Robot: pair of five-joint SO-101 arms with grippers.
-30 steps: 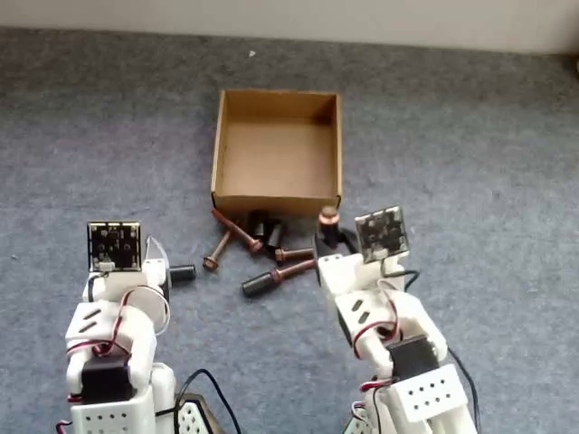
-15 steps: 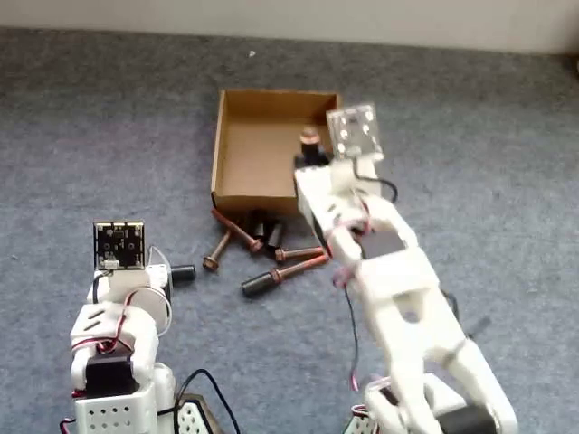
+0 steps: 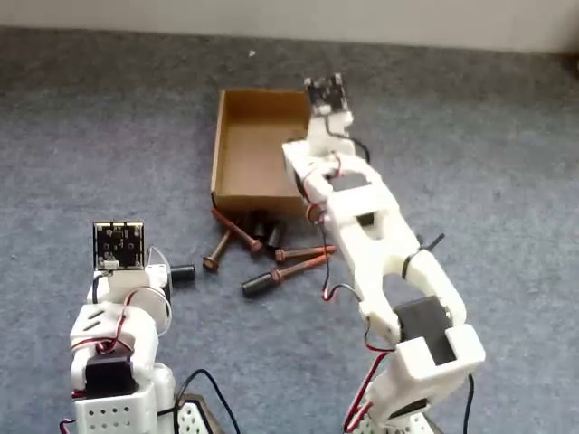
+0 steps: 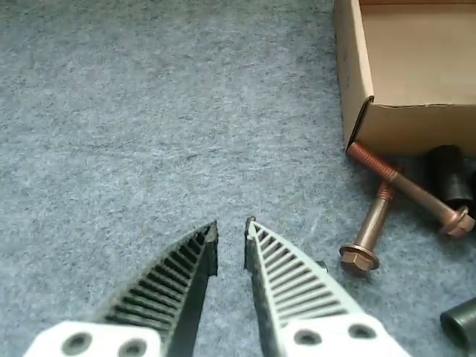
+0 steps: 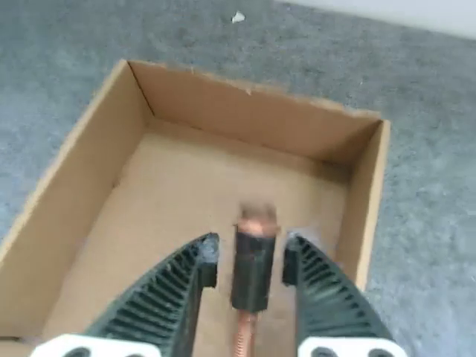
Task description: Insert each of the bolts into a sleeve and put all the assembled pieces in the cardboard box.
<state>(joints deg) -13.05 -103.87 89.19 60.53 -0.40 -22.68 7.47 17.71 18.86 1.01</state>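
Observation:
My right gripper [image 5: 251, 239] hangs over the floor of the cardboard box [image 5: 245, 111], close to one side wall. Its fingers are spread, and an assembled bolt-in-sleeve [image 5: 253, 271] sits upright between them with a gap on each side. In the high view the right arm [image 3: 362, 226] stretches over the cardboard box [image 3: 217, 145]. Loose copper bolts [image 3: 237, 231] and black sleeves [image 3: 262, 224] lie in a pile in front of the box. My left gripper [image 4: 230, 225] is low over bare carpet, its tips a narrow gap apart and holding nothing.
A bolt seated in a sleeve [image 3: 271, 278] lies at the near side of the pile. A single black sleeve [image 3: 184, 273] rests beside the left arm [image 3: 118, 307]. Grey carpet surrounds the box on all sides.
The right arm swung from beside the pile out over the box, carrying the bolt-in-sleeve, and its fingers have parted around it. The left arm barely moved.

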